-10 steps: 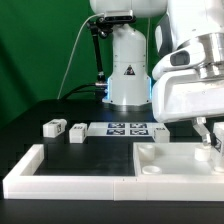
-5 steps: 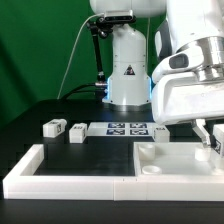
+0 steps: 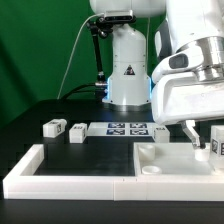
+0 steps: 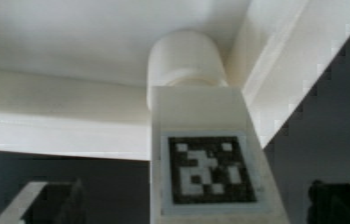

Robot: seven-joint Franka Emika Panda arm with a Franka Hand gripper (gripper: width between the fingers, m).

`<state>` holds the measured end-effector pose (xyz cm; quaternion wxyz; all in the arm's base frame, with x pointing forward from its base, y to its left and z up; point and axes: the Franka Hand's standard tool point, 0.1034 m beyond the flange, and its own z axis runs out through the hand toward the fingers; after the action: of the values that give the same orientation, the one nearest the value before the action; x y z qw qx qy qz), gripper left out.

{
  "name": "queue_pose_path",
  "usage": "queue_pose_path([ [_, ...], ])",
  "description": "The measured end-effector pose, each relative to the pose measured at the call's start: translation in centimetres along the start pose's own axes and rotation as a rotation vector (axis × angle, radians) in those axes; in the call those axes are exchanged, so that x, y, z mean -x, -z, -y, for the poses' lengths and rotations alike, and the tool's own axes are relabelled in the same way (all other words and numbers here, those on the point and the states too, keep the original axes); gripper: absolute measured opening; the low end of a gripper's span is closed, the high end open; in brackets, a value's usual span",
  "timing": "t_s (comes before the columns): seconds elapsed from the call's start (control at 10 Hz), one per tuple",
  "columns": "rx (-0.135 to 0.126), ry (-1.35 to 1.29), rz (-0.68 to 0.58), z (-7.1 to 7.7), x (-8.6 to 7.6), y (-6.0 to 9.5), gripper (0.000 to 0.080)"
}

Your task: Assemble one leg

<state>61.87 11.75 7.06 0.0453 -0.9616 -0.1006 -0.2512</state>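
A leg (image 4: 202,120), a white block with a black-and-white tag, stands between my gripper's (image 4: 186,205) two dark fingers, with a gap on each side. Its rounded far end meets the large flat white tabletop (image 4: 65,110). In the exterior view the gripper (image 3: 207,142) is open at the far right over the tabletop (image 3: 175,165), with the tagged leg (image 3: 215,141) between the fingers. Two more legs (image 3: 53,127) (image 3: 77,131) lie on the black table at the exterior view's left.
The marker board (image 3: 125,128) lies in front of the robot base (image 3: 127,70). A long white L-shaped rail (image 3: 60,178) runs along the front and the exterior view's left, next to the tabletop. A green backdrop stands behind.
The fingers have spread apart over the last half second. The tagged leg now shows between them at the tabletop's right side. The arm has stayed where it was.
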Motion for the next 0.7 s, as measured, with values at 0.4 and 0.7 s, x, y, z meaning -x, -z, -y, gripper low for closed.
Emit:
queue_pose_path([
  [0.4, 0.000, 0.000, 0.000, 0.00, 0.00, 0.00, 0.0649],
  [0.7, -0.014, -0.018, 0.075, 0.58, -0.49, 0.93, 0.0649],
])
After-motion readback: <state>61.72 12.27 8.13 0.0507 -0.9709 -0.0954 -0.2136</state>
